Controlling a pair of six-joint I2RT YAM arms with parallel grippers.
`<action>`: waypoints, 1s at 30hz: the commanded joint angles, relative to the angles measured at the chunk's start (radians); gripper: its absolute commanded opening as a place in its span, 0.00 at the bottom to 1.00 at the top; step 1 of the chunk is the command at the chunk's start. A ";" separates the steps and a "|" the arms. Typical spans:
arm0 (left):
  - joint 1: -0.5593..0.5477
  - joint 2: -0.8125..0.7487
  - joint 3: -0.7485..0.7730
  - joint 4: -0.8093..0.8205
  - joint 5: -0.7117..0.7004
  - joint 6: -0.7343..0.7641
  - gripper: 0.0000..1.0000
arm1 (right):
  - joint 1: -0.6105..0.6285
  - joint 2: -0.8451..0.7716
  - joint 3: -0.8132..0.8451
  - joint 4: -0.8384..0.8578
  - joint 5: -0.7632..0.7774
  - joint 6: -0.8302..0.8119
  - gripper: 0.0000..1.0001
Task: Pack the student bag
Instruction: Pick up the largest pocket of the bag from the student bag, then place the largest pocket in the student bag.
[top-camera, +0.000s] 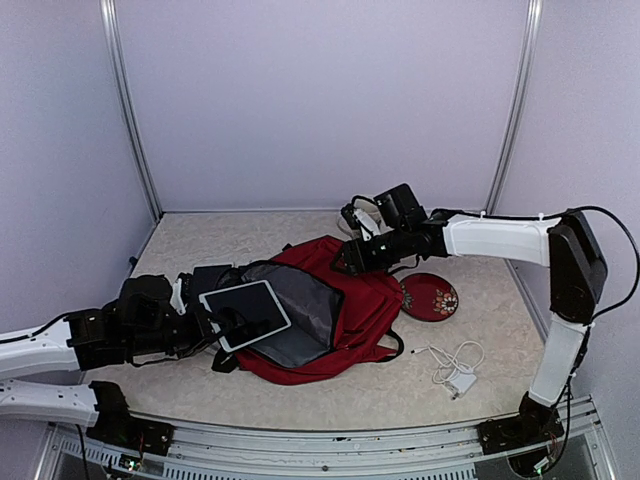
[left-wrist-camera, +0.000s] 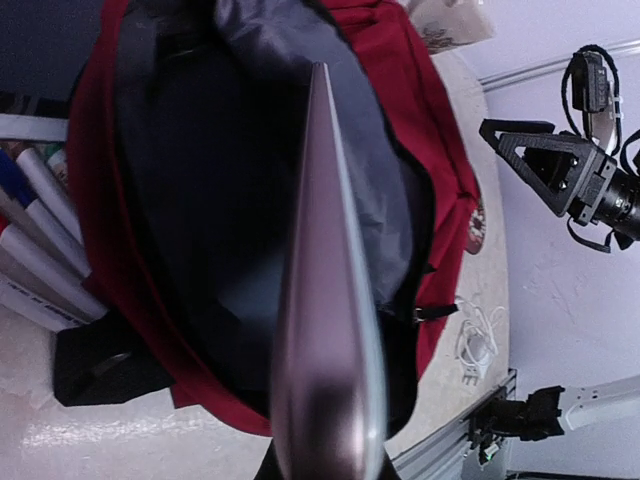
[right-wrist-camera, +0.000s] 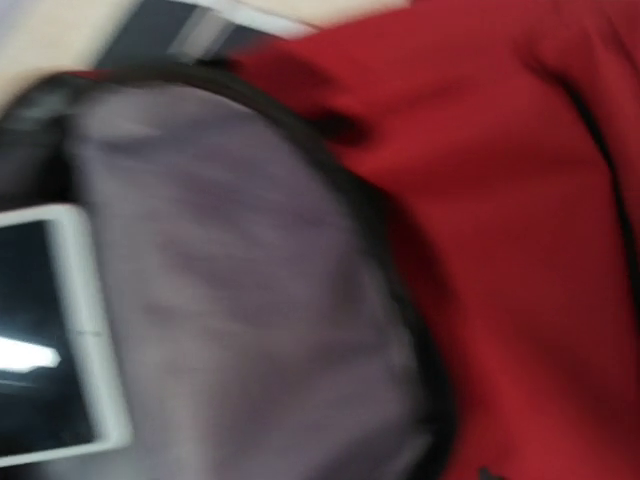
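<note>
The student bag, dark red with black straps, lies in the middle of the table, its main pocket gaping and the grey lining showing. My left gripper is shut on a white-edged tablet, holding it over the near-left rim of the opening. In the left wrist view the tablet is edge-on, pointing into the bag. My right gripper hovers at the bag's far rim with nothing in it. The blurred right wrist view shows no fingers, only red cloth, the lining and the tablet.
A round red case with a flower pattern lies right of the bag. A white charger with its coiled cable is nearer the front right. Several markers and a black pouch sit left of the bag.
</note>
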 joint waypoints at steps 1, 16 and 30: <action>0.039 0.037 0.053 0.054 -0.002 -0.062 0.00 | 0.033 0.135 0.113 -0.100 0.195 0.022 0.65; 0.124 0.036 -0.001 0.065 0.102 -0.154 0.00 | 0.093 0.276 0.157 -0.131 -0.048 0.023 0.30; 0.134 0.045 -0.024 0.196 0.096 -0.135 0.00 | 0.229 0.011 0.218 0.002 -0.109 -0.073 0.00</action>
